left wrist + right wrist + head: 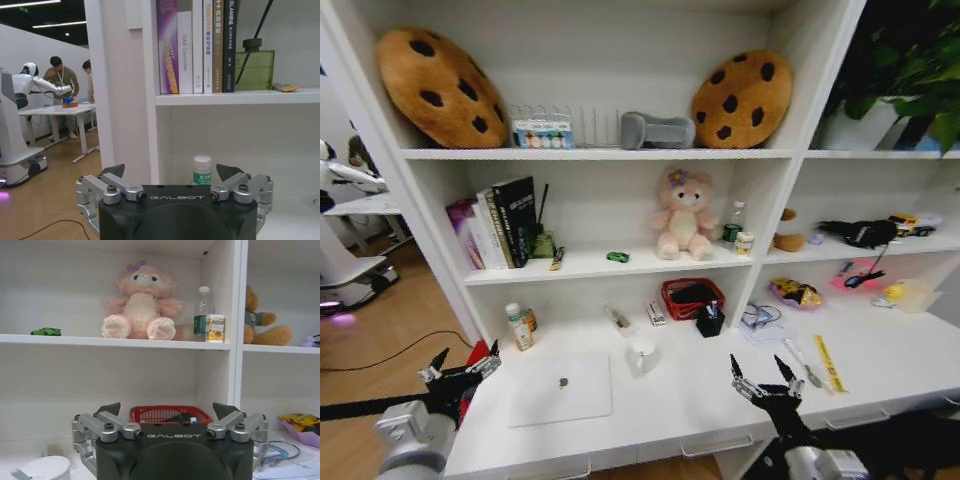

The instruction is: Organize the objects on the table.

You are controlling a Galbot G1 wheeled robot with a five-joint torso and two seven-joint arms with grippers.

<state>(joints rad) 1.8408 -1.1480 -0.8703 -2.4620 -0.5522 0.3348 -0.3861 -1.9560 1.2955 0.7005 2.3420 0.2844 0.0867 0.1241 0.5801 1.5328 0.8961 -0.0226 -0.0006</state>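
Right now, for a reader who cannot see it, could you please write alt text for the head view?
Two open grippers, left and right, hover over the front edge of a long white desk joined to white shelving. On the desk lie a thin silver laptop, a white mug and a red basket; a pink teddy bear sits on the shelf above.

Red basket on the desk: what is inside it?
The red basket holds a dark object, black in the head view. The right wrist view shows only its top above the rim; the right gripper covers the basket's lower part, so any other contents are hidden.
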